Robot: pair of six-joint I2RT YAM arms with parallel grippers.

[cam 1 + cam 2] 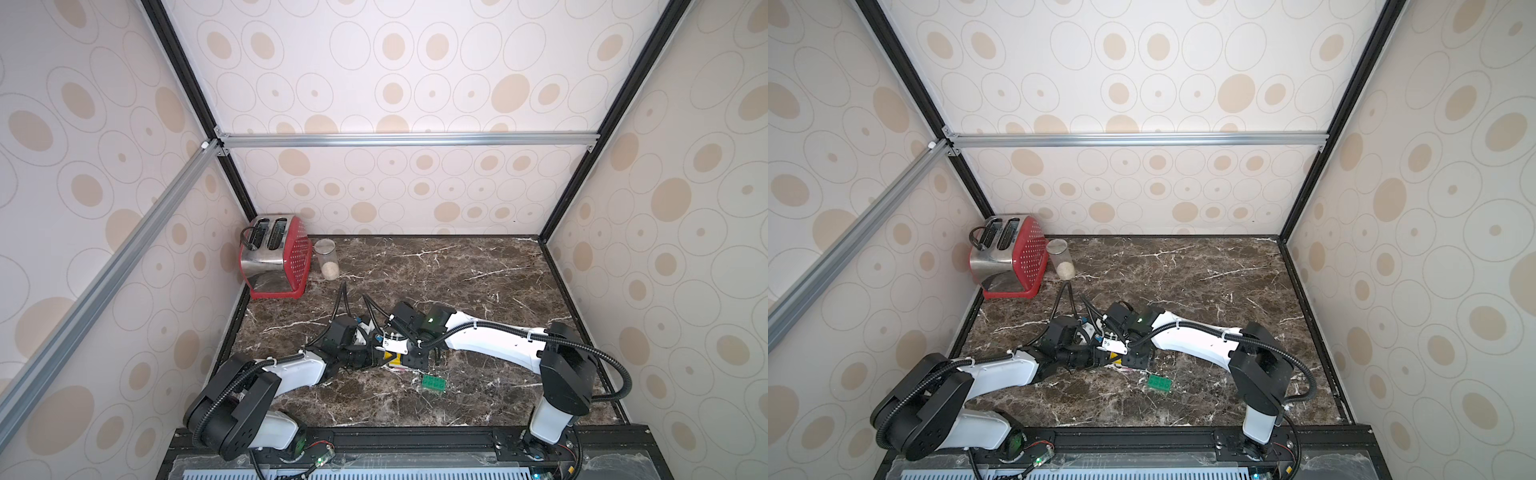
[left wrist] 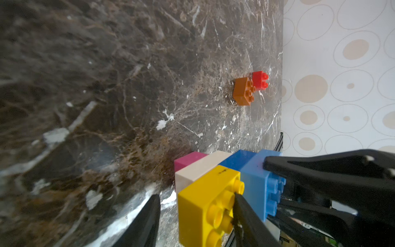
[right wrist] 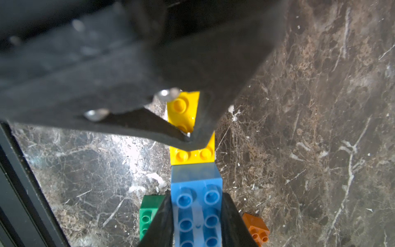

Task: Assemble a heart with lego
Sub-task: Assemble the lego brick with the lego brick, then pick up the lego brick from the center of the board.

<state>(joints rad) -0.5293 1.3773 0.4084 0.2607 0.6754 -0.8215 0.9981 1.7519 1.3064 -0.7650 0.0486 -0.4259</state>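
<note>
Centrally, toward near edge of table, both arms meet at half-built heart; right gripper pinches blue brick, apparently steadying it; left gripper half spread, one finger across yellow brick studs, likely seating it; green brick loose just right; orange brick, red brick wait farther right.

BODY LOG | left arm, right arm: my white shells, black joint housings | cables: black ribbed hose, white ties | light: my small green dot | left fingers: mine, matte black, tapering | screws: silver heads in black plate
</note>
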